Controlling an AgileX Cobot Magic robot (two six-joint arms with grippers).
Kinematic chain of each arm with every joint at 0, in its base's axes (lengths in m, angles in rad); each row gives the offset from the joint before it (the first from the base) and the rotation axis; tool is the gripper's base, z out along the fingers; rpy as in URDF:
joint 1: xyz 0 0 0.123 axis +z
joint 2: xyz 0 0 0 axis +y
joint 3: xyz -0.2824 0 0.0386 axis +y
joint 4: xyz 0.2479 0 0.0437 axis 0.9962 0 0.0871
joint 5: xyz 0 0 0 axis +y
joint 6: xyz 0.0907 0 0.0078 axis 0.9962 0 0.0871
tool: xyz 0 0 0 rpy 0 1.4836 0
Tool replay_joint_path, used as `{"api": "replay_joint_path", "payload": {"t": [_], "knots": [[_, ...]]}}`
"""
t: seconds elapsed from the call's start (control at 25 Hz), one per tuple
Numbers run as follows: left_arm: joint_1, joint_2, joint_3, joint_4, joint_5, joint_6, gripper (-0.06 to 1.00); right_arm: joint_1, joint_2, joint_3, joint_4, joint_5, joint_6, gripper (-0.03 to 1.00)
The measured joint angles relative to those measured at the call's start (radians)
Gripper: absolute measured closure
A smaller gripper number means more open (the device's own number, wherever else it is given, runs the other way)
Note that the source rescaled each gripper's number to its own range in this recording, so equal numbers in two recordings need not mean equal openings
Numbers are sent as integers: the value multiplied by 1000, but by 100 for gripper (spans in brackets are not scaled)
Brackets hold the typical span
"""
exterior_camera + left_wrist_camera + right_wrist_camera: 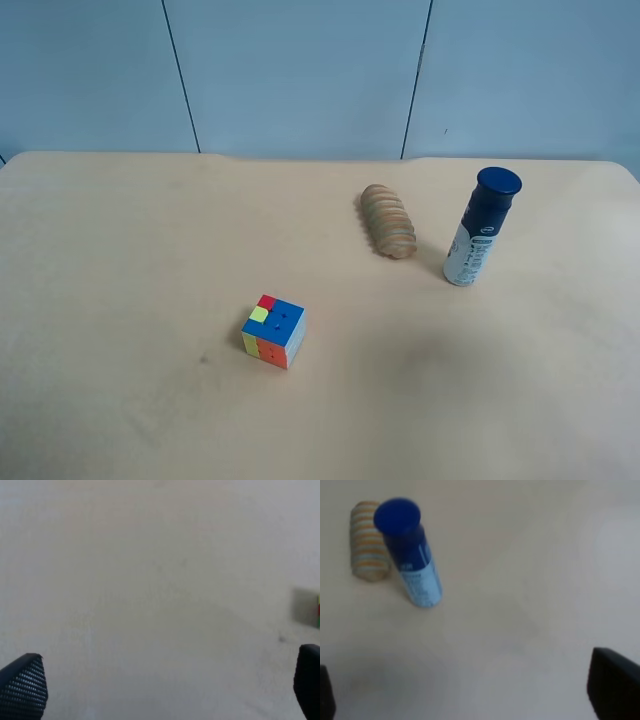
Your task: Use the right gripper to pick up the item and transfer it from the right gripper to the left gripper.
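One pale table (150,250) carried everything. The tallest thing on it was the bottle (481,228), a slim cylinder standing on its white, finely printed lower part, with a dark navy upper body and a round navy cap. In the high view it stood at about 2 o'clock from the table's middle. Just beside it, at its 9 o'clock and apart by a narrow gap, lay the ribbed tan wooden piece (388,220). The multicoloured cube (273,331) sat well apart, at about 8 o'clock from the bottle.

Only the black fingertips of the right tool (470,689) showed, spread wide and holding nothing. The bottle (410,555) stood well ahead of them, outside their gap, with the wooden piece (367,540) behind it. The left tool (165,684) was likewise spread wide above bare table, with a sliver of the cube (318,612) at the picture's edge.
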Motion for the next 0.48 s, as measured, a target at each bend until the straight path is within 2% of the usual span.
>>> {"api": "replay_joint_path", "payload": {"t": [0.32,0.48], "knots": [[0,0,0,0,0,0,-6,4,452,-327,-2,101,-50,-3],[0,0,0,0,0,0,-6,61,641,-439,-2,128,-50,-3]]}}
